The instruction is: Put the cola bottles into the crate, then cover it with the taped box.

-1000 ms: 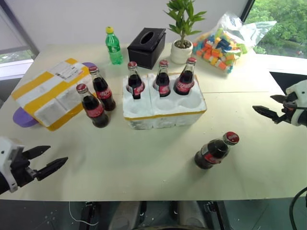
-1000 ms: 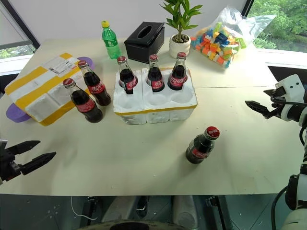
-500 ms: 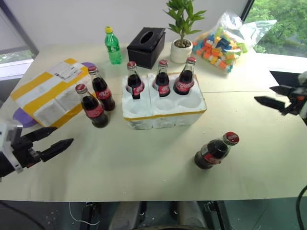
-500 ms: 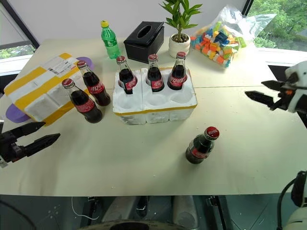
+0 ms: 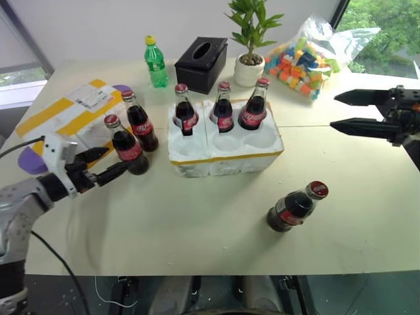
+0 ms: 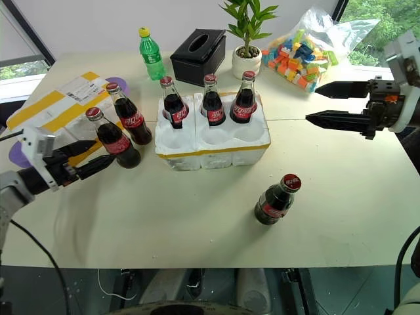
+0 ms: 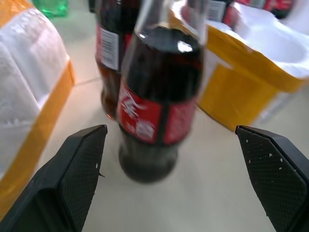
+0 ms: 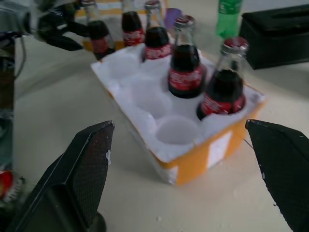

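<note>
While three cola bottles (image 5: 222, 106) half-fill the crate (image 5: 226, 154) — left tool (image 5: 110, 165) gapes.

Head stereo pair down over table (image 5: 197, 223); wrist views close, perhaps sharing the crate (image 8: 193, 159).

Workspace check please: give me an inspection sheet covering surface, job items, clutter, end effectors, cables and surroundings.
Surface: cream table, level.
Job items: crate holds three bottles in its back wells, front three wells empty; two bottles stand left of it; one bottle stands alone near the front right; taped box lies at far left.
Clutter: green bottle, tissue box, potted plant, bag of blocks, purple disc.
End effectors: left open, by the nearer loose bottle; right open, above the table.
Cables: one on left arm.
Surroundings: windows, greenery outside.
</note>
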Robot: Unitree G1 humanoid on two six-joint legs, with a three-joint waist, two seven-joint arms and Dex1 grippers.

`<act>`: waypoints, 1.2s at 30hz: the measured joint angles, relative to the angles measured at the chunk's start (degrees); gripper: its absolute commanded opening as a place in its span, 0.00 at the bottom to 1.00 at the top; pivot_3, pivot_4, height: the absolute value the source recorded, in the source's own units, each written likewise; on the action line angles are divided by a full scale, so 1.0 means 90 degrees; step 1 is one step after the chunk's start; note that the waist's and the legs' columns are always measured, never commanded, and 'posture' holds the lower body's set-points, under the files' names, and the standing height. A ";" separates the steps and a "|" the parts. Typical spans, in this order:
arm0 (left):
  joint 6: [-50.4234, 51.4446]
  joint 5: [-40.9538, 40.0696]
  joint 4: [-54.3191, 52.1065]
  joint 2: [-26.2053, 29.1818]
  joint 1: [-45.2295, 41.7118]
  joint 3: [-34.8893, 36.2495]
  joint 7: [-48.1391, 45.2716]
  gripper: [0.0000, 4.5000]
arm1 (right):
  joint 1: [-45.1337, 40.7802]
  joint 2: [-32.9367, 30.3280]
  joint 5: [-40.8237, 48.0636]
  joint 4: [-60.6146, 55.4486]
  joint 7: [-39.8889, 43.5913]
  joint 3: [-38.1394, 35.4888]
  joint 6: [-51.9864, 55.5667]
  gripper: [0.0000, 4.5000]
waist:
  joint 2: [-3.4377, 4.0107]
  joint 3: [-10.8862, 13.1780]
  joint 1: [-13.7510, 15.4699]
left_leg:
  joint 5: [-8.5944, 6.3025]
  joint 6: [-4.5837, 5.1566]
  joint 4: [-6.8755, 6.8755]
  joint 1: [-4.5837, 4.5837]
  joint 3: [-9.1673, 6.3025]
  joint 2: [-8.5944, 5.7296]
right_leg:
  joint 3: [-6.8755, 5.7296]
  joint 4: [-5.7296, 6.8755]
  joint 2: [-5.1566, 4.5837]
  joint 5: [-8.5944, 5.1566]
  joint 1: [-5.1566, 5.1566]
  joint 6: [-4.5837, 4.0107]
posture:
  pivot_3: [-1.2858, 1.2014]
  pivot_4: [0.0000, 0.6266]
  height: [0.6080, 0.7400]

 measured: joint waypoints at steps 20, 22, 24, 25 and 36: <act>-0.0410 0.0577 0.0660 -0.0702 -0.0780 -0.0690 0.0554 0.99 | 0.0300 0.0053 0.1310 -0.1603 -0.0687 -0.0181 0.0885 1.00 | -0.0006 0.0000 0.0003 | -0.0001 0.0001 0.0006 -0.0002 0.0001 0.0000 | 0.0000 0.0003 0.0000 0.0001 -0.0002 0.0001 | 0.52 0.24 0.94; -0.0444 0.0632 0.0784 -0.0738 -0.0833 -0.0694 0.0572 0.94 | 0.0300 0.0054 0.1367 -0.1627 -0.0732 -0.0181 0.0890 1.00 | -0.0006 0.0000 0.0007 | -0.0001 0.0001 0.0009 -0.0002 0.0001 0.0000 | 0.0000 0.0004 0.0000 0.0001 -0.0001 0.0001 | 0.52 0.24 0.94; -0.0501 0.0645 0.0829 -0.0755 -0.0837 -0.0723 0.0531 0.80 | 0.0300 0.0056 0.1379 -0.1629 -0.0776 -0.0181 0.0890 1.00 | -0.0007 0.0000 0.0016 | -0.0001 0.0002 0.0010 -0.0002 0.0001 -0.0003 | 0.0000 0.0003 -0.0002 0.0001 0.0001 0.0001 | 0.52 0.24 0.94; -0.0512 0.0646 0.0828 -0.0757 -0.0837 -0.0740 0.0510 0.71 | 0.0300 0.0057 0.1398 -0.1630 -0.0789 -0.0181 0.0890 1.00 | -0.0007 0.0000 0.0017 | -0.0001 0.0002 0.0011 -0.0002 0.0001 -0.0003 | 0.0000 0.0002 -0.0002 0.0001 0.0001 0.0001 | 0.52 0.24 0.94; 0.0751 -0.0392 -0.0054 0.0465 -0.0790 -0.0755 -0.0762 0.62 | 0.0527 0.0147 0.1474 -0.1734 -0.0955 -0.0181 0.0771 1.00 | -0.0019 0.0007 0.0000 | 0.0001 0.0004 0.0022 -0.0057 0.0001 -0.0001 | 0.0000 0.0014 0.0001 0.0002 -0.0052 0.0001 | 0.52 0.24 0.94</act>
